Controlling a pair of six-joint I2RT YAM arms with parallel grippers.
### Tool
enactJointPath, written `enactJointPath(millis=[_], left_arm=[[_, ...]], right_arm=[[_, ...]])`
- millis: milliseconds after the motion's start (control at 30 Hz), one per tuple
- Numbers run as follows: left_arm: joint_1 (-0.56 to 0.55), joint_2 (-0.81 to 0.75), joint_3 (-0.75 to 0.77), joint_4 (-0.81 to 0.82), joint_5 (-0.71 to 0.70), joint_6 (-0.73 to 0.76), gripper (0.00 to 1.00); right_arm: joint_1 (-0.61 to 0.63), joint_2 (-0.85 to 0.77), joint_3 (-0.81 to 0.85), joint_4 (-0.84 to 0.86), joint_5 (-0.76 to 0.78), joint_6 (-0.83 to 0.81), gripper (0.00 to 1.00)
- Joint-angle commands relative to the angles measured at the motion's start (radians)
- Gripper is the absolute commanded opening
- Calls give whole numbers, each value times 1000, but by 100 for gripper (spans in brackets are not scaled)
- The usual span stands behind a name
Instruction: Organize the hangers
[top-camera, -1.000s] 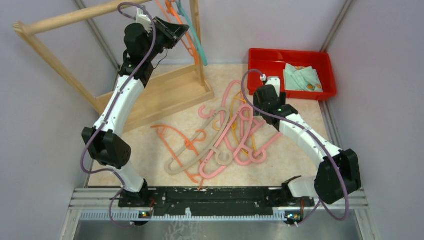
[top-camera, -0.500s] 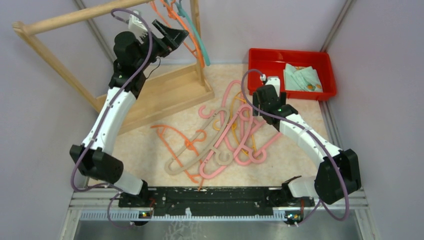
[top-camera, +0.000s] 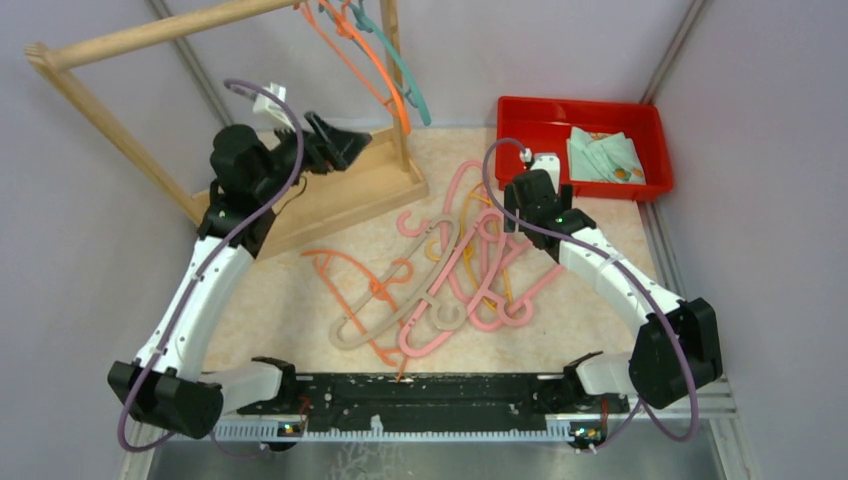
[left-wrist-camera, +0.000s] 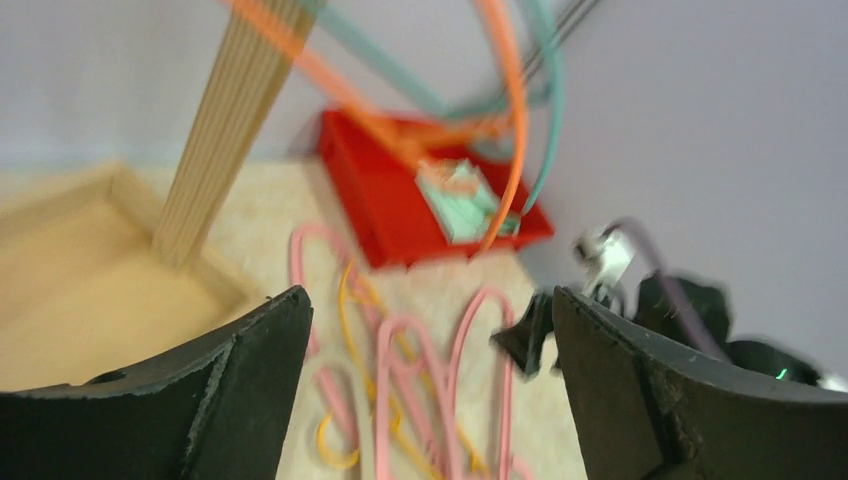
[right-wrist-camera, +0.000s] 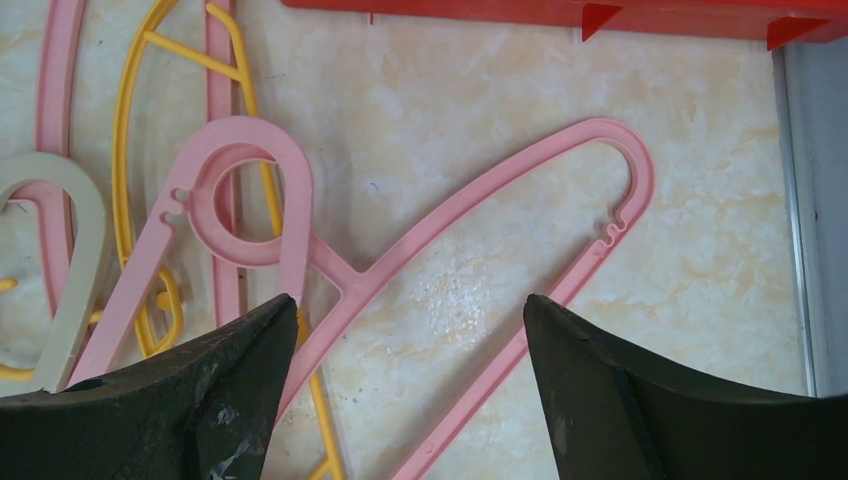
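**Top external view.** A wooden rack stands at the far left of the marbled table (top-camera: 300, 290), its pole (top-camera: 150, 35) slanting above its base (top-camera: 340, 195). An orange hanger (top-camera: 372, 62) and a teal hanger (top-camera: 400, 70) hang side by side at the pole's right end. A tangled heap of hangers (top-camera: 440, 285) in pink, beige, orange and yellow lies flat at the table's centre. The left gripper (top-camera: 350, 150) is above the rack base, below the hung hangers and apart from them, jaws spread wide and empty. The right gripper (top-camera: 522, 203) points down over the heap's right edge; its jaws are hidden here. A red bin (top-camera: 530, 125) holding pale green packets (top-camera: 605, 155) sits at the far right.

**Left wrist view (blurred).** Both fingers (left-wrist-camera: 250, 390) frame an empty gap. Beyond them are the rack's upright post (left-wrist-camera: 225, 130), the hung orange and teal hangers, the red bin and pink hangers on the table.

**Right wrist view.** The fingers (right-wrist-camera: 200, 400) stand far apart, gripping nothing. Between and beyond them a pink hanger (right-wrist-camera: 470, 220) lies flat on the table, overlapping a yellow hanger (right-wrist-camera: 130, 120). A beige hook (right-wrist-camera: 85, 250) lies at the left, and the bin's edge runs along the top.
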Motion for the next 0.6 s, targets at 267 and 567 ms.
enactJointPath(millis=[267,567], left_arm=[[-290,-249,-465,-251,-141,159,82],[-378,-228,-559,-382,-172,112,76]], right_arm=[[-10,-36,6,17,-26,46,85],[-10,-59,-33,2,-62,70,85]])
